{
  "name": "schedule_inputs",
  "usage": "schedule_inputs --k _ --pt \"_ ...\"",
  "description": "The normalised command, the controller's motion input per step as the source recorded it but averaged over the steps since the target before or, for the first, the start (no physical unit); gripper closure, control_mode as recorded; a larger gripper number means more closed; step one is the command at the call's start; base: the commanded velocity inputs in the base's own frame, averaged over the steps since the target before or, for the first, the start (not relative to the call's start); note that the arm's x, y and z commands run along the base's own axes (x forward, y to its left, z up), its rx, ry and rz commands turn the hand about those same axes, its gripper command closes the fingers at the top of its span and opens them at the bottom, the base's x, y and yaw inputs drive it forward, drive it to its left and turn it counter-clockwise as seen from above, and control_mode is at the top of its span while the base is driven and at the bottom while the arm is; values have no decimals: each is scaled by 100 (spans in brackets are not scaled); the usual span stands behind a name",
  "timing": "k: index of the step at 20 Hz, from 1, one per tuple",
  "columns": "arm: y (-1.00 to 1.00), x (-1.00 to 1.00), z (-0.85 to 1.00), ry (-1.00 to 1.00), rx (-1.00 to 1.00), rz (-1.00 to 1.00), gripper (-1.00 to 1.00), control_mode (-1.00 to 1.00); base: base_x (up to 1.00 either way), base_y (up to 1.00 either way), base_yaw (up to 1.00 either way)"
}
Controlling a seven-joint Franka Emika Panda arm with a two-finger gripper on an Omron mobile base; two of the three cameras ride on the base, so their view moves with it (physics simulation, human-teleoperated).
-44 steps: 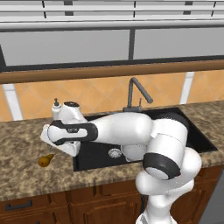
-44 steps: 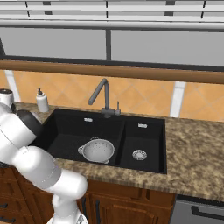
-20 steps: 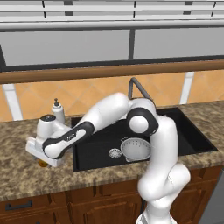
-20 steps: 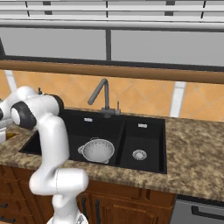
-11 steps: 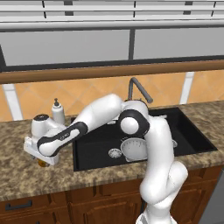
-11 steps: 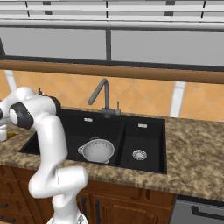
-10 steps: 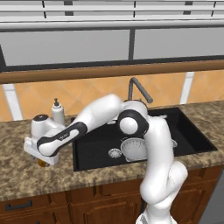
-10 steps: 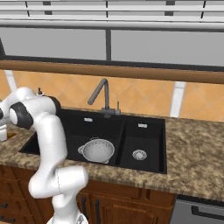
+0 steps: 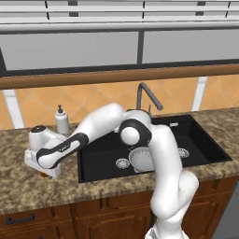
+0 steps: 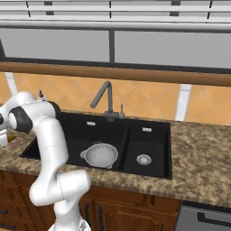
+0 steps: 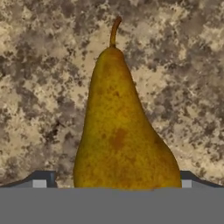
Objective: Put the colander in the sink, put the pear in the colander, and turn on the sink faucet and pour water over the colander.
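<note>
With its jaws spread wide, the gripper [image 11: 112,186] straddled the pear [image 11: 120,127], which lay between its fingertips on the counter [image 11: 39,87].

Your robot arm [image 9: 158,158] is glossy white, built of rounded tubular segments. Dark grey bands ring its joints. Its wrist carries a blocky white hand.

I note a white soap bottle [image 9: 62,122] upright on the speckled counter [image 9: 18,186], just behind the claw.
</note>
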Motion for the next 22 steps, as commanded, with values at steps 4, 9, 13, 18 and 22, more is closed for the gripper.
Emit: schedule_inputs --k 4,9,13,18,22 --pt "0 0 -25 0 -7 0 100 -100 0 0 0" --pt "-27 0 -6 -6 -5 -2 100 -100 0 0 0" --pt "-61 0 0 -8 -1 -11 100 -100 0 0 0" --pt "-86 0 0 -11 0 -15 100 -100 0 0 0" --pt "-100 0 1 -8 0 -22 100 -100 0 0 0"
